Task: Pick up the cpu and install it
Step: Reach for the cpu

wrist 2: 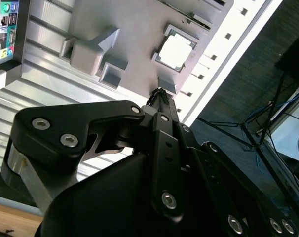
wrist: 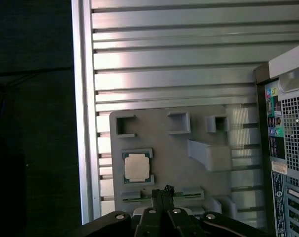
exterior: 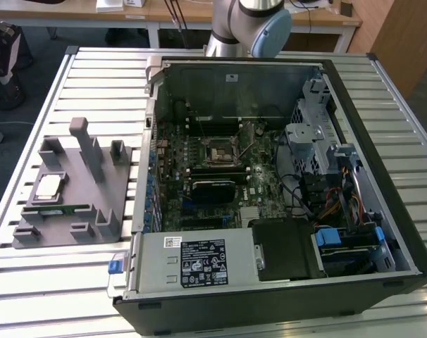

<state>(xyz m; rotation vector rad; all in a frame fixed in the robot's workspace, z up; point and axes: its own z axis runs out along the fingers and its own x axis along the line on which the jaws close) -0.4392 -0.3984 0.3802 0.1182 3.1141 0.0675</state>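
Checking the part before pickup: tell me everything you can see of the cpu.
The cpu is a small flat square chip with a pale silver-grey metal top and a thin rim. It lies flat, top up, in a square recess of the grey holder tray on the slatted table, beside the open computer case. Only the tray touches it; the gripper is apart from it.

Table [exterior: 72, 282]: silver-grey ribbed metal slats, level. Two items rest directly on it. A grey moulded fixture [exterior: 104, 186] lies flat on the slats towards the exterior view's left, close to the table's edge. An open black computer case [exterior: 270, 303] lies on its side towards the exterior view's right. It sits just beside the fixture, and a narrow strip of slats shows between them.
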